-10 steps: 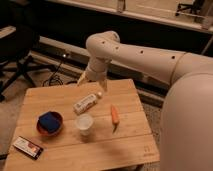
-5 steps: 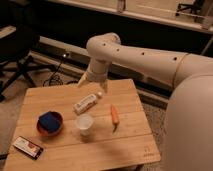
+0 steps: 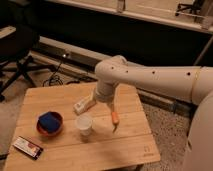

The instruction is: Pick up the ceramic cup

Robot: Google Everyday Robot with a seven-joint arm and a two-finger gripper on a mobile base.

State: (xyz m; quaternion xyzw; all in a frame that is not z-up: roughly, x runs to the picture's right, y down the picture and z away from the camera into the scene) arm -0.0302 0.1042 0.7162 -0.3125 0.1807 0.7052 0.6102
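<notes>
The ceramic cup (image 3: 84,125) is standing upright on the wooden table (image 3: 135,150), a little left of the table's middle and towards the front. It is sitting just right of the orange-red bowl (image 3: 59,131), apart from it by a narrow gap. The cup's mouth is facing up and nothing is showing inside it. The bowl is holding something blue (image 3: 48,120) that is filling most of its hollow; what the blue thing is cannot be told.

The gripper (image 3: 103,96) is hanging at the end of the white arm (image 3: 150,77), which is reaching in from the right and bending down over the back half of the table. It is hovering behind the cup and well above it, high over the right end of a pale bottle (image 3: 83,104) lying flat there. The gripper is wide open, and it is gripping nothing that can be made out.

A small orange object (image 3: 114,118) is lying right of the cup. A dark flat packet (image 3: 27,147) is resting at the front left corner
</notes>
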